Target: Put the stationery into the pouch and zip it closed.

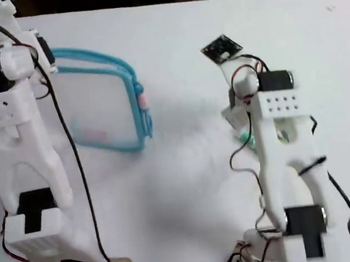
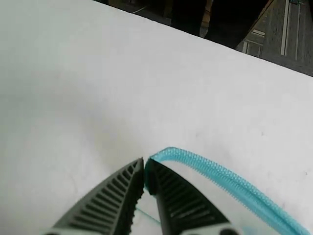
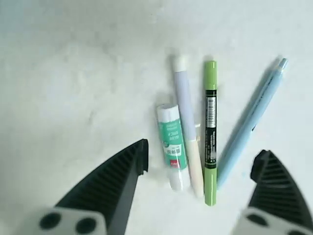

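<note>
Your right claw (image 3: 203,149) hangs spread wide above the bench (image 3: 73,73). Four pieces of stationery lie side by side between its jaws: a white-and-green glue stick (image 3: 172,142) nearest one jaw, then a lilac-and-cream pen (image 3: 188,122), a lime-green marker (image 3: 210,132), and a pale blue pen (image 3: 249,127) slanting toward the other jaw. Your left claw (image 2: 145,164) is clenched on the pouch (image 2: 215,174), gripping its bright blue zipper edge, which runs off from the tips. The pouch is clear-sided with blue trim and lies flat, well apart from the right claw.
</note>
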### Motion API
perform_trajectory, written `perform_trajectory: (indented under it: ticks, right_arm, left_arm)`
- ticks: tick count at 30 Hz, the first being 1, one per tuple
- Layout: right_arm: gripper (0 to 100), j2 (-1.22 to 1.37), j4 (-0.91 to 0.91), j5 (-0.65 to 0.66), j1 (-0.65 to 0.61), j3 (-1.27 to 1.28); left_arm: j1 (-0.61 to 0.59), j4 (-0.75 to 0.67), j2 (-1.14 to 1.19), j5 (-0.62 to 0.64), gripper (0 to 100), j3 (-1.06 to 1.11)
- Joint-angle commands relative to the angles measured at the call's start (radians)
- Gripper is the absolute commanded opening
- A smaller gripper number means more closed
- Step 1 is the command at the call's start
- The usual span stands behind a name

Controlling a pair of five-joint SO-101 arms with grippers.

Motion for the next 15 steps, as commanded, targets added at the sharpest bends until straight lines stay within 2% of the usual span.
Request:
perform_trajectory:
  ticks: [1,8,15]
  right_arm:
    - [33.7,0.139,-0.091,0.015,0.008,0.002]
    - [33.7,0.363,-0.214,0.015,-0.033,-0.046]
    - [33.1,0.545,-0.216,0.012,-0.031,-0.226]
  left_arm:
    - [-0.004,0.006,-0.008,-0.005,2,0.032]
    - [-0.004,-0.009,-0.008,-0.003,2,0.100]
    - [0.001,-0.009,-0.008,-0.002,2,0.092]
